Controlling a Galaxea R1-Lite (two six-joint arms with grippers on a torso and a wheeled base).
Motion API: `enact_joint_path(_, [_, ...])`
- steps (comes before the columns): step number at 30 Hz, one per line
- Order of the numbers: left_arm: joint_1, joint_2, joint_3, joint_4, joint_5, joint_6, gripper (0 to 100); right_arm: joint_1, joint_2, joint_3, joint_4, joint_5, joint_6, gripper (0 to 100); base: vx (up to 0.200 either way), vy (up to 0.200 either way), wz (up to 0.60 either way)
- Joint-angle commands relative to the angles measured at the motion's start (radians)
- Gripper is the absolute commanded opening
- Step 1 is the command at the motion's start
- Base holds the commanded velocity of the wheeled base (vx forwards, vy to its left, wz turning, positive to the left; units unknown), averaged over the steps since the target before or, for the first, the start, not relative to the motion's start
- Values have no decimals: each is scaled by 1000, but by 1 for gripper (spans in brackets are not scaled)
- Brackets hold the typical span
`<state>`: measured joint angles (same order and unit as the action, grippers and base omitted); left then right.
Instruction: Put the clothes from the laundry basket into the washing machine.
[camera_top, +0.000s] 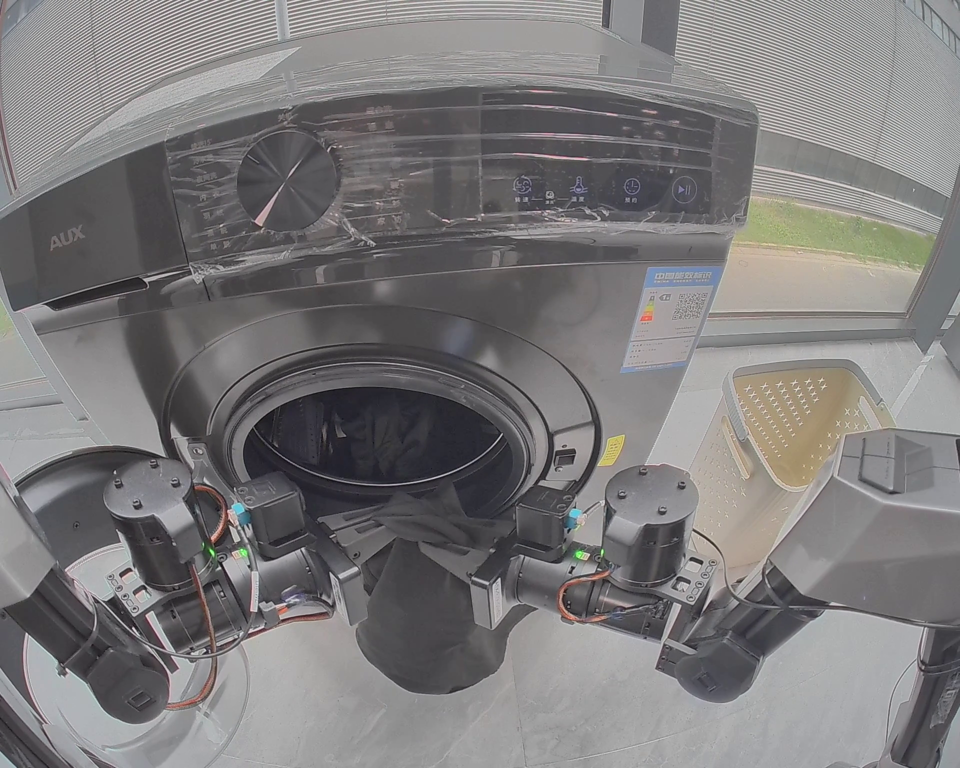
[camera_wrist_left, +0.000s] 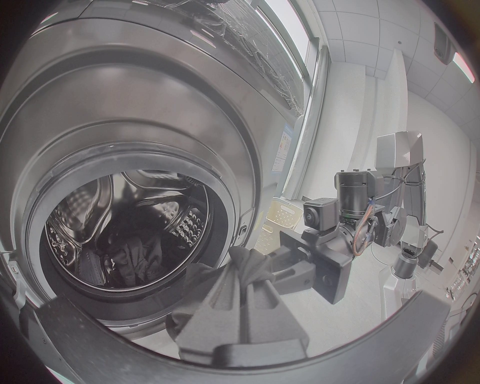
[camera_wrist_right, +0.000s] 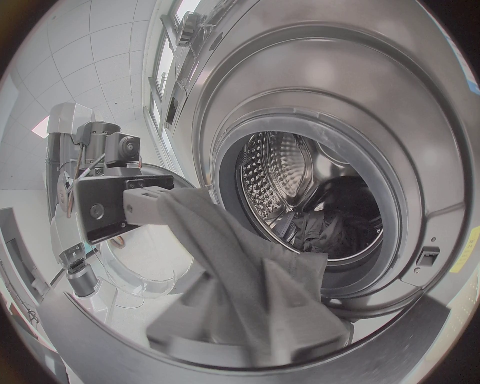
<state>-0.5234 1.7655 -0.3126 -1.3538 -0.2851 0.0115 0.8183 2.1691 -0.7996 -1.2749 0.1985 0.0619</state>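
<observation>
A dark garment (camera_top: 425, 610) hangs in front of the washing machine's round opening (camera_top: 385, 440), its lower part drooping toward the floor. My left gripper (camera_top: 362, 540) is shut on its left upper edge, and the left wrist view shows the cloth (camera_wrist_left: 247, 265) bunched at the fingertips. My right gripper (camera_top: 475, 560) is closing on the right upper edge; the cloth (camera_wrist_right: 225, 250) drapes over its fingers (camera_wrist_right: 295, 315) and stretches across to the left gripper (camera_wrist_right: 145, 205). More dark clothes (camera_wrist_right: 325, 230) lie inside the drum. The beige laundry basket (camera_top: 790, 420) stands to the right, and no clothes are visible in it.
The machine's door (camera_top: 60, 500) is swung open on the left, beside my left arm. Grey tiled floor (camera_top: 600, 700) lies below the garment. A glass wall runs behind the basket.
</observation>
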Motion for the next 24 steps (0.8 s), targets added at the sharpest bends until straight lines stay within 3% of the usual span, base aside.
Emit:
enact_joint_path(1, [13,9,0,-7,-2,-2,0,-4,-42,40,0,1,-1,0,0,0,0])
enact_joint_path(7, [29,5,7,-7,-12,-4,0,-16,-104,100,3,1,-7,0,0,0,0])
enact_joint_path(8, [29,5,7,-7,-12,-4,100,-16,-104,100,3,1,-7,0,0,0,0])
enact_joint_path(12, [29,0,41,-7,-19,-25,100,-16,-127,111,0,4,-8,0,0,0,0])
enact_joint_path(24, [132,100,105,-10,-28,-18,100,-8,-201,154,-1,15,-4,0,0,0,0])
